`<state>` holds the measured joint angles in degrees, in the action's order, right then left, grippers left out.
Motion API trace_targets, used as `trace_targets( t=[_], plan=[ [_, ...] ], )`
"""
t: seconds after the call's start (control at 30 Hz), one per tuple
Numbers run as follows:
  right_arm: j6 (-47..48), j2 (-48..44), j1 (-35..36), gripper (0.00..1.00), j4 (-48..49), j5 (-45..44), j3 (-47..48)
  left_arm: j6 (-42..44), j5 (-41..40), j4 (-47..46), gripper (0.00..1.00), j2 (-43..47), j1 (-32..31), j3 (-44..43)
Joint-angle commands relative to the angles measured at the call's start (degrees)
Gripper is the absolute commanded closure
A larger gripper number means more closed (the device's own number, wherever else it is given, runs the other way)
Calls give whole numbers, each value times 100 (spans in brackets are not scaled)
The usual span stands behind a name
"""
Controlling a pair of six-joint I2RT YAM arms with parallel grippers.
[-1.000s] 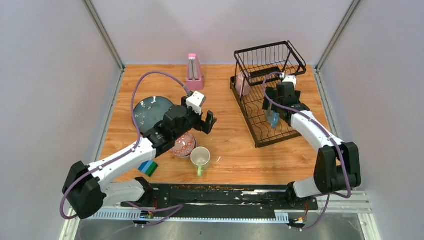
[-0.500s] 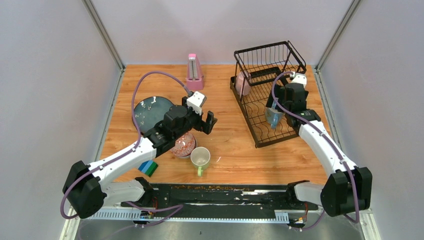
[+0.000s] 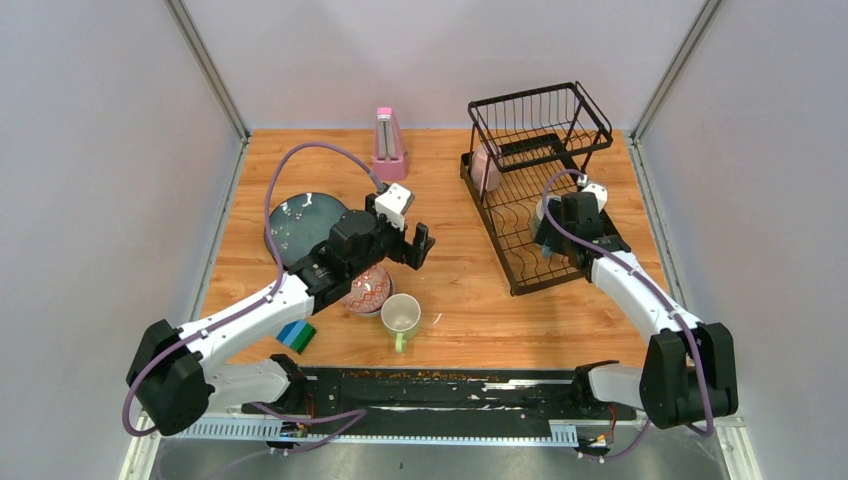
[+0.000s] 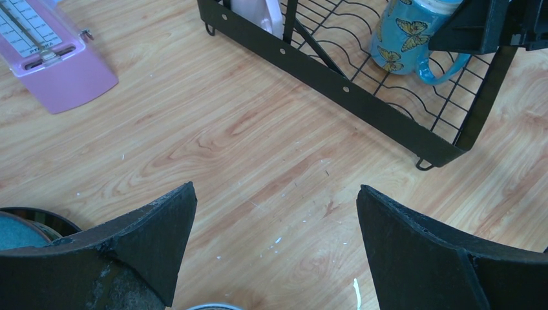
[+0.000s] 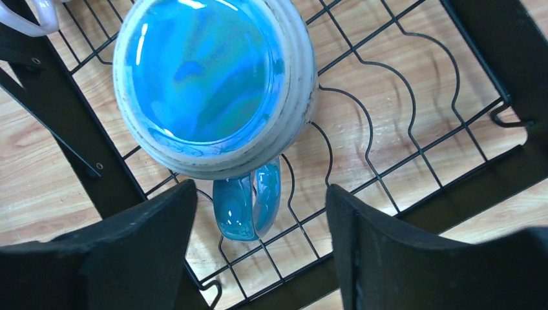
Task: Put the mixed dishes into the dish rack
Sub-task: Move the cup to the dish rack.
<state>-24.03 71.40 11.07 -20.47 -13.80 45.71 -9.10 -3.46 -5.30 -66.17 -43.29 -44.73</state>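
Dish rack [image 4: 336, 85]: one. Mugs: three. The blue butterfly mug [image 5: 213, 84] and the pink-white mug [image 3: 485, 168] stand inside the rack, and the pale green mug [image 3: 401, 316] stands outside, to its left. Bowls: two, a red-patterned bowl [image 3: 370, 292] resting in another bowl, left of the rack. Plates: one blue-grey plate [image 3: 290, 225] that I can count, farther left. Metronome [image 3: 388, 135]: one. Striped block [image 3: 296, 335]: one. My pincers: two, the left pincer [image 4: 274, 188] left of the rack and the right pincer [image 5: 258, 187] over it.
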Motion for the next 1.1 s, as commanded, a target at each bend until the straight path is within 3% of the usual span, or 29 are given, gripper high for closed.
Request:
trace_targets(
  t=[0.0,0.23,0.37,0.53,0.83,1.07],
  plan=[
    [-97,128,-154,35,839,171,-134,-89,40,-112,0,17,40,-201],
    [357,153,-427,42,2550,502,-722,-101,-11,-18,0,108,40,-161],
    [677,311,-622,53,3003,1014,-797,-84,-31,-29,0,150,39,-97],
    [1027,451,-836,55,3700,1264,-1061,-100,-21,-23,0,154,40,-106],
    [1824,785,-1294,60,4080,2281,-915,-107,21,-7,0,139,39,-120],
    [2183,1358,-1533,60,4631,2442,-610,-152,86,-29,0,117,40,-139]
  ],
)
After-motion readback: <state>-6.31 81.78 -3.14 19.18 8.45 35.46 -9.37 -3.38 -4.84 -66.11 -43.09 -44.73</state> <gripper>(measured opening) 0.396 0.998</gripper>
